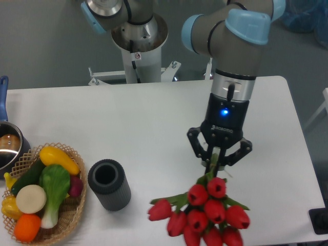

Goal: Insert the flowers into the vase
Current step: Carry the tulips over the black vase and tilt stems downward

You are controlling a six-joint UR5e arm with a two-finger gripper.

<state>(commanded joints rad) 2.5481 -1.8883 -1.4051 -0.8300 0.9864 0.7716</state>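
The flowers [205, 212], a bunch of red tulip buds with green stems and leaves, hang at the front right of the table with the buds pointing toward the front edge. My gripper [218, 160] is shut on their green stems just above the buds. The vase [108, 184], a dark grey ribbed cylinder with a round open mouth, stands upright to the left of the flowers, well apart from them. The buds are clear of the table.
A wicker basket [72, 210] of toy vegetables stands at the front left, right next to the vase. A steel pot [7, 146] with a blue handle sits at the left edge. The white table [154, 118] ends close to the front of the flowers.
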